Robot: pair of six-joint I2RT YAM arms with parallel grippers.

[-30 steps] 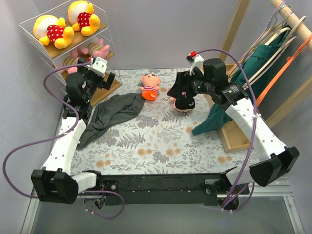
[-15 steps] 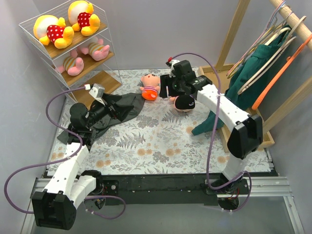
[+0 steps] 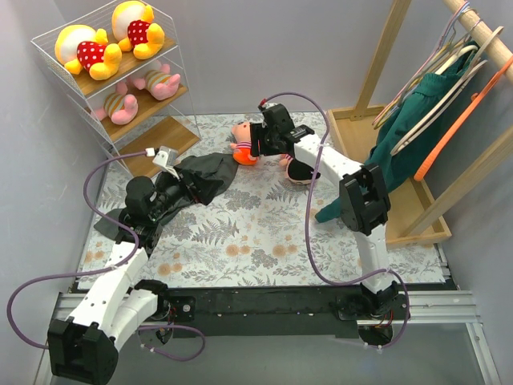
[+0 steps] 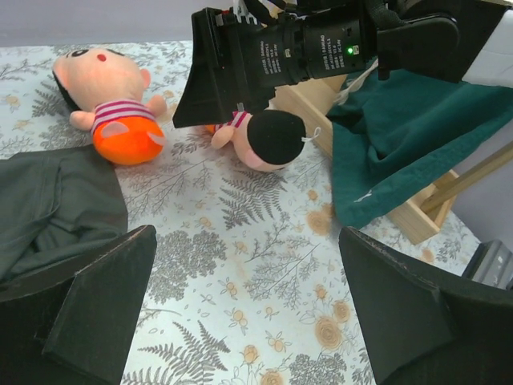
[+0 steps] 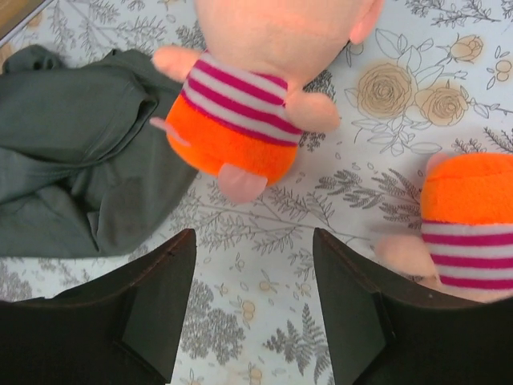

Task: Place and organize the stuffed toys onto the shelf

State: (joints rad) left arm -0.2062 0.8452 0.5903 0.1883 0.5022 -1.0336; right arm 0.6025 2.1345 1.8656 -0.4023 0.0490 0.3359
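The white wire shelf [image 3: 178, 56] stands at the far left. Two yellow bears [image 3: 88, 50] lie on its top board and two pink pigs [image 3: 156, 82] on the middle board; the bottom board [image 3: 160, 144] is bare. One peach-orange doll [image 3: 243, 150] [image 5: 240, 120] [image 4: 112, 120] lies on the table. My right gripper [image 3: 258, 146] [image 5: 252, 237] is open and empty just short of its feet. A second doll [image 3: 303, 172] [image 5: 469, 216] [image 4: 272, 138] lies to the right, partly under the right arm. My left gripper [image 3: 192, 186] [image 4: 247, 233] is open and empty over the table.
A dark grey cloth [image 3: 204, 172] [image 5: 80, 152] lies crumpled beside the first doll, under my left wrist. A wooden clothes rack [image 3: 473, 48] with hangers and a green garment [image 3: 401, 136] [image 4: 401, 136] stands at the right on a wooden base [image 3: 401, 216].
My right gripper has swung left from over the second doll to the first doll. My left arm has pulled back from the shelf and come down somewhat, still high over the grey cloth.
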